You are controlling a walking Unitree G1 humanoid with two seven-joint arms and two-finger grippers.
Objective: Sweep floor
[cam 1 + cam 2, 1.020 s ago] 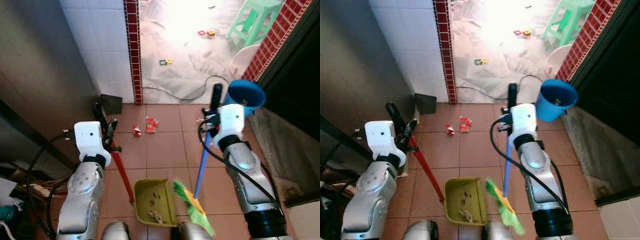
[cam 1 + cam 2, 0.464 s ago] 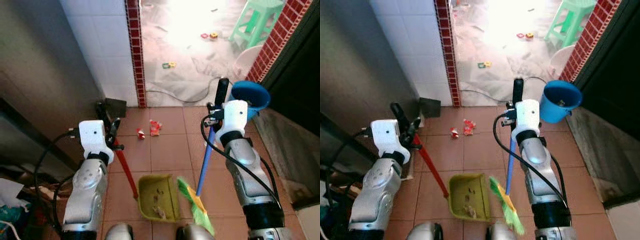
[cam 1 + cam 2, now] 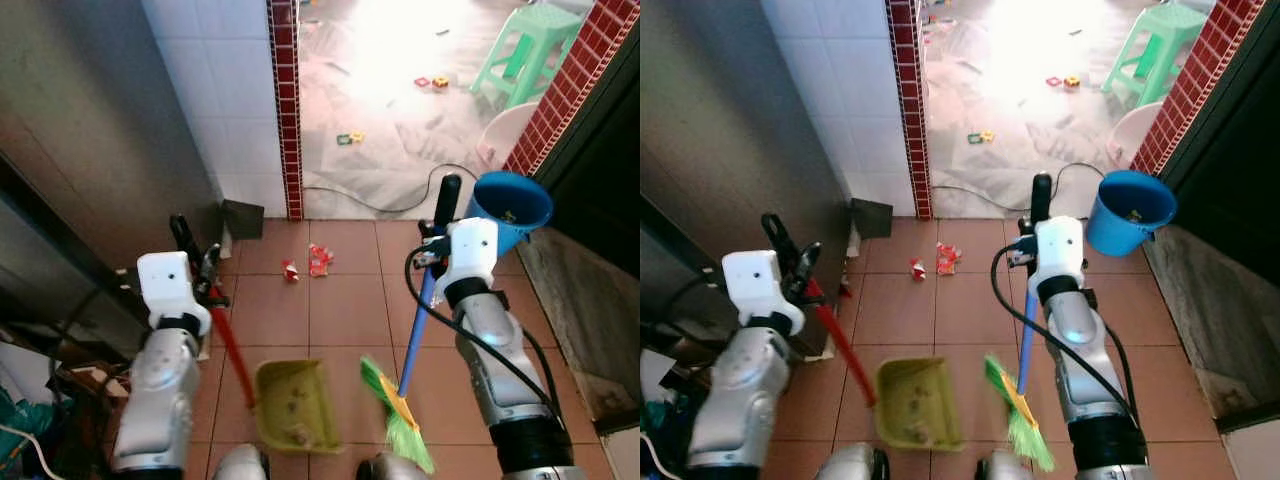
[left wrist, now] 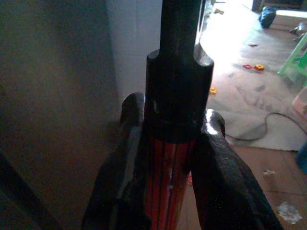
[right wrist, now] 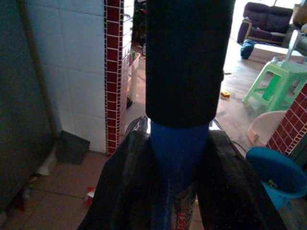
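The broom (image 3: 410,335) is being pinched by the right gripper (image 3: 440,215), the dustpan (image 3: 290,405) handle by the left gripper (image 3: 195,262). Red scraps (image 3: 308,262) are lying farther out, between both, so bristles are probably being reached forward next.

No text, label, brand, number or sign can be read in any of the views. The small red and white scraps (image 3: 318,257) on the tiled floor near the middle of the frame may be printed wrappers, but they are too small and blurred to make out any lettering
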